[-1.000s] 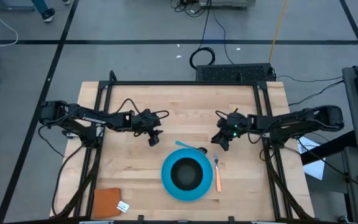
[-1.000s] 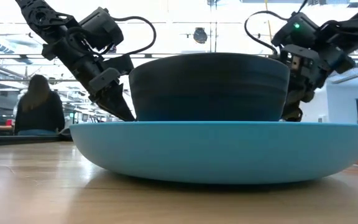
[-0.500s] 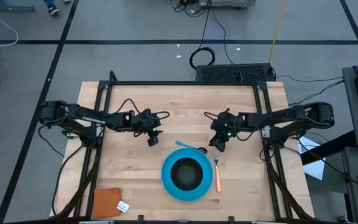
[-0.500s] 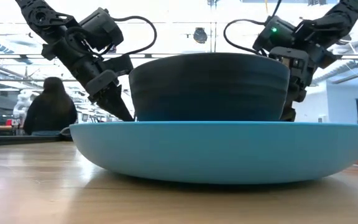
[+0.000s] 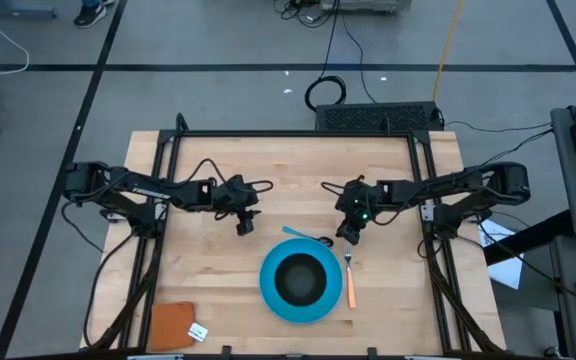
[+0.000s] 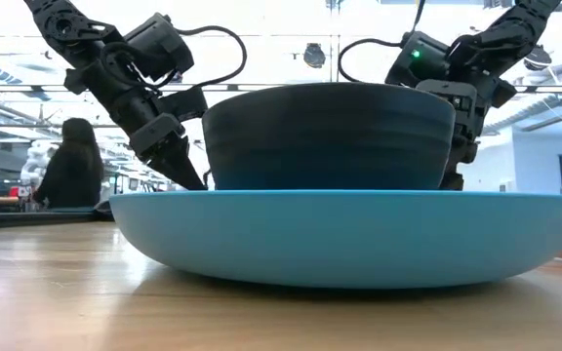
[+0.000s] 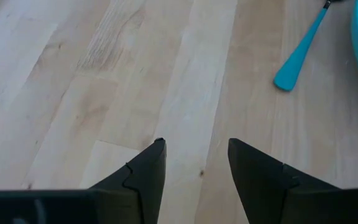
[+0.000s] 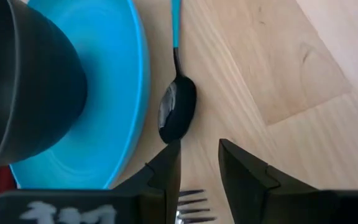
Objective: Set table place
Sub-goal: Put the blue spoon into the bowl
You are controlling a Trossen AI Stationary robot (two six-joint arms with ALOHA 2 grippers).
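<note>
The bright-blue plate lies near the table's front edge, and the black bowl stands on it. The fork, orange handle toward the near edge, lies flat just right of the plate. The spoon lies flat beyond the plate; its teal handle points left and its dark bowl right. My right gripper hovers open above the fork's tines, close to the spoon's bowl, touching nothing. My left gripper hovers open over bare wood, left of the spoon.
A small brown-orange square with a white tag lies at the near left corner. Black frame rails run along the table's edges. Bare wood spreads across the far half. In the low view a person sits in the room behind.
My right gripper has moved toward the table's left, closer to the spoon's dark bowl, and has tipped somewhat; its finger gap looks unchanged. The plate, bowl, fork and spoon have stayed where they were.
</note>
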